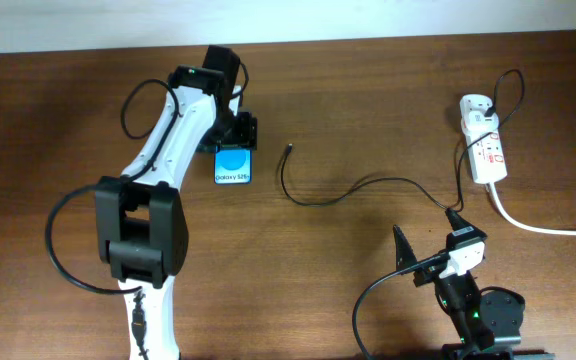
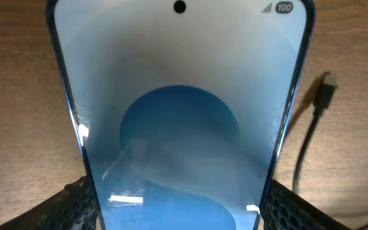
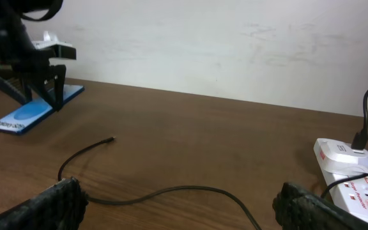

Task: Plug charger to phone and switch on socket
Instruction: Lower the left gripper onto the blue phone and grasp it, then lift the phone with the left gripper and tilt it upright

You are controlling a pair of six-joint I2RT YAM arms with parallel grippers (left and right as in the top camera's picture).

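The phone (image 1: 233, 165) lies flat on the table with its blue screen up, dark text at its near end. My left gripper (image 1: 236, 132) is down over the phone's far end, a finger against each long edge; in the left wrist view (image 2: 177, 211) the phone (image 2: 177, 121) fills the gap between the fingers. The charger cable (image 1: 338, 192) lies in a loose curve, and its plug tip (image 1: 288, 148) rests free on the wood just right of the phone (image 2: 326, 86). The socket (image 1: 484, 140) sits at the far right. My right gripper (image 1: 423, 264) is open and empty above the cable (image 3: 171, 190).
The socket's thick white cord (image 1: 538, 228) runs off the right edge. The black cable loops up to a plug at the socket's far end (image 3: 361, 137). A pale wall stands behind the table's far edge (image 3: 235, 45).
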